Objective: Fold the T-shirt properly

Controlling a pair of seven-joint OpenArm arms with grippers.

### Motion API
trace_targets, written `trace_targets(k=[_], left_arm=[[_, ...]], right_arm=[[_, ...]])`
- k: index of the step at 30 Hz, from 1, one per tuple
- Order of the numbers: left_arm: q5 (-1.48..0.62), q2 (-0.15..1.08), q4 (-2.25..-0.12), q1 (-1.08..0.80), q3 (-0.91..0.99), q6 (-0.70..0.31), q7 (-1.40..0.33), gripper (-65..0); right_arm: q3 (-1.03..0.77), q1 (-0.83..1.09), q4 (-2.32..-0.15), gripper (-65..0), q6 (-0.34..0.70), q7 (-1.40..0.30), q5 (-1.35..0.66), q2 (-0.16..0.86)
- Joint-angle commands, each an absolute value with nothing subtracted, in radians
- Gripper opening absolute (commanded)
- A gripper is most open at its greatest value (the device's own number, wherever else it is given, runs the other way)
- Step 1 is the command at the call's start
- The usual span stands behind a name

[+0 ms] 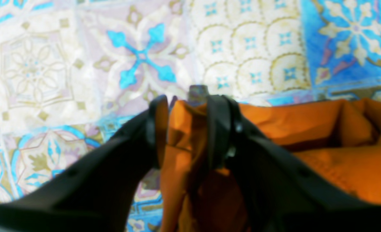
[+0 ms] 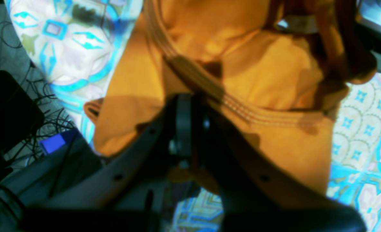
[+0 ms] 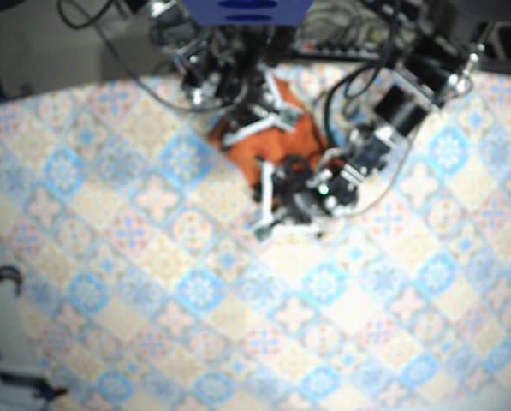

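**Right jaws pinched on orange cloth**

Jaws of my left gripper (image 1: 188, 129) stand partly closed with a bunched fold of the orange T-shirt (image 1: 338, 129) lying loose between them. The cloth only partly fills the gap and spills down below my fingers. To one side of the jaws the rest of the shirt runs off in loose, creased folds.

On my right gripper (image 2: 193, 125) the jaws are drawn nearly together, and orange fabric shows at and under the tips, so I read them as nipped on the shirt. The view is dark and soft there. The ribbed collar (image 2: 242, 109) crosses slantwise just past my fingertips, and the body of the shirt spreads beyond it.

From above, the T-shirt is a crumpled orange heap near the far edge of the table, between my two arms. Both arms reach into it. Under it lies a tablecloth (image 3: 152, 282) of blue, cream and pink tiles. Dark cables (image 2: 42, 109) tangle off the cloth's edge beside my right arm.
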State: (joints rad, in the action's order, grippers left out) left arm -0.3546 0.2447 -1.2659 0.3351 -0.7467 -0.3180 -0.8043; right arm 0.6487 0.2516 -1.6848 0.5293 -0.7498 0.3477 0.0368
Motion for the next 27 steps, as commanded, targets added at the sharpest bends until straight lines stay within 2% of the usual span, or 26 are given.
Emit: trace_targets(k=[1, 10, 19, 25, 27], left_arm=[[-0.358, 0.237, -1.279, 0.358, -0.742, -0.317, -0.794, -45.0], [-0.355, 0.182, -1.274, 0.358, -0.742, -0.317, -0.794, -45.0], [-0.360, 0.174, -1.237, 0.360, -0.736, -0.317, -0.785, -45.0], [-0.360, 0.205, -1.290, 0.381, -0.731, -0.315, -0.753, -44.5], [-0.360, 0.208, -1.314, 0.390, -0.719, -0.314, -0.753, -44.4]], right_arm=[[0.653, 0.242, -1.698, -61.7, 0.530, -0.727, 0.341, 0.013], [0.756, 0.143, -1.661, -61.7, 0.530, -0.727, 0.302, -0.019], [0.751, 0.134, -1.656, -61.8, 0.524, -0.723, 0.303, -0.018], [0.750, 0.133, -1.713, -61.7, 0.515, -0.720, 0.453, -0.013], [0.748, 0.131, -1.713, -61.7, 0.473, -0.720, 0.472, -0.013]])
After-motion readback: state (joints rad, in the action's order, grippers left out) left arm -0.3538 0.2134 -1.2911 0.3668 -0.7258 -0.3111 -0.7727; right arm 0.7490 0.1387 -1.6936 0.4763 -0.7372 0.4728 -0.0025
